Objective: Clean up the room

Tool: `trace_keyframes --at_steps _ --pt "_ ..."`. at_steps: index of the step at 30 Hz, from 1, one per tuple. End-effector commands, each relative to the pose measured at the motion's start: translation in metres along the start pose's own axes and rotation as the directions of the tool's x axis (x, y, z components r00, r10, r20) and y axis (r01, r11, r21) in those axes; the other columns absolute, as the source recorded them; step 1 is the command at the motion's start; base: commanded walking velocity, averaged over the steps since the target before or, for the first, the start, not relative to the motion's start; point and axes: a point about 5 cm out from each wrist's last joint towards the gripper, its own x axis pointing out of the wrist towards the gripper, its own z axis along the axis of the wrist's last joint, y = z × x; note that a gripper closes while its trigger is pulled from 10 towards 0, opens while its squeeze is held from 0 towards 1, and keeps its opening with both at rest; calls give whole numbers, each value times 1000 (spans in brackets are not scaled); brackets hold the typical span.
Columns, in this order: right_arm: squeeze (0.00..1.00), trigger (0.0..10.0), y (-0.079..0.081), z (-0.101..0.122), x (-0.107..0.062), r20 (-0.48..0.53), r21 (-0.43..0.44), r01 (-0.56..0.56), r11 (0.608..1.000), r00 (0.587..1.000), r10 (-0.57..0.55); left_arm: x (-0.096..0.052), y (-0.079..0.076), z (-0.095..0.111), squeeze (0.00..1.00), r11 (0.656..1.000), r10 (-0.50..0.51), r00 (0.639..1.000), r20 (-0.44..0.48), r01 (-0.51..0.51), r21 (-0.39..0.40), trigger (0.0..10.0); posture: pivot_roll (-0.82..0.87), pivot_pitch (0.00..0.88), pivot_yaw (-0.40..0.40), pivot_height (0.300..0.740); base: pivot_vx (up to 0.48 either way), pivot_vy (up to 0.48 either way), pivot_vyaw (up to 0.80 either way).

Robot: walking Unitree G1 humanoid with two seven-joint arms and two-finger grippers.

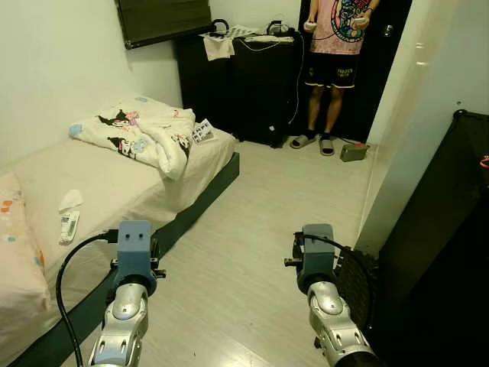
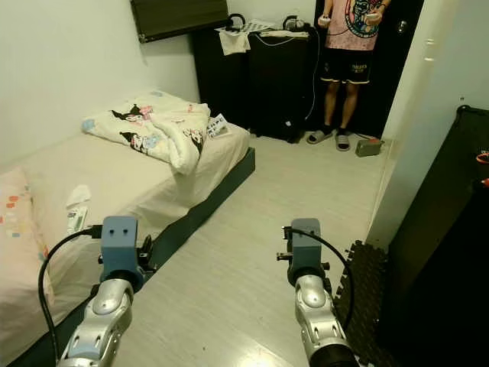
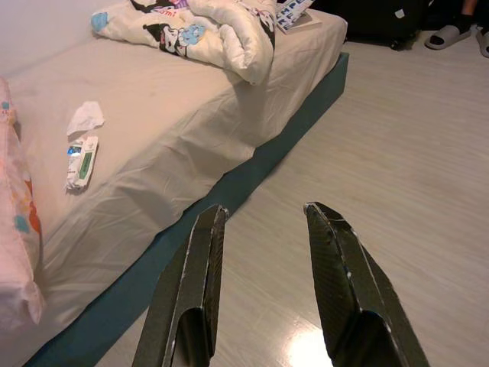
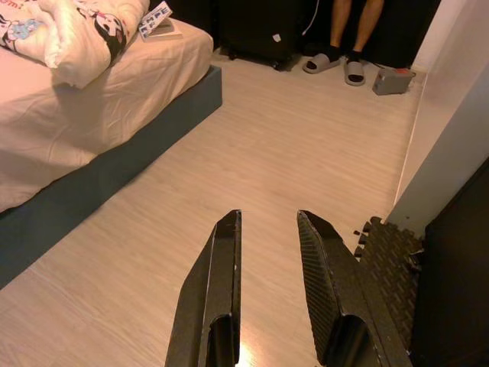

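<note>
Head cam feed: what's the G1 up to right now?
Nothing is being handled. The left gripper and right gripper are both open and empty, held out over the pale wood-look floor beside the low beige-sheeted bed. On the bed lie a crumpled white tissue, a small white-and-green packet and a bunched cartoon-print duvet. A person in black shorts stands by the dark door.

A small bedroom in a home: a low bed (image 1: 114, 191) with a cartoon-print quilt (image 1: 149, 134) along the wall, pale wood floor (image 1: 252, 229), dark cabinets (image 1: 244, 84) at the far end.
</note>
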Motion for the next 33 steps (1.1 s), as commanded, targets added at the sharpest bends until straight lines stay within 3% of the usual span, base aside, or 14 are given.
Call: trace_keyframes --at_steps 1,5,13,23,25,30,31,33 --pt "0 10000 4 -3 1 -20 -15 -13 1000 1000 13 1 4 0 0 1000 17 1000 -2 -17 19 10000 3 9 14 740 0 0 0" --pt "0 10000 16 -4 1 -37 -89 -89 992 996 86 1 7 1 0 999 45 999 3 -45 6 10000 11 4 -19 740 0 0 0" --pt "0 10000 14 1 6 -30 -86 -79 993 997 76 -4 8 -2 0 998 53 999 3 -53 21 10000 28 6 -26 740 0 0 0" --pt "0 10000 18 -13 -3 -63 48 -29 998 997 32 4 16 9 0 997 -15 1000 7 15 76 10000 64 13 88 740 0 0 0" --pt "0 10000 18 -15 -6 -38 -62 -17 998 999 15 5 16 8 0 995 -21 1000 4 21 96 10000 55 15 80 740 0 0 0" --pt "0 10000 18 -13 -6 5 -110 -12 994 1000 12 5 14 6 0 996 -11 1000 3 10 85 10000 44 15 60 740 0 0 0" --pt "0 10000 17 -9 -5 21 -120 -34 992 999 37 3 10 5 0 998 -3 1000 3 2 67 10000 29 14 0 740 0 0 0" --pt "0 10000 19 -6 -4 31 -110 -89 990 995 93 2 7 3 0 999 9 1000 3 -9 50 10000 29 14 0 740 0 0 0"
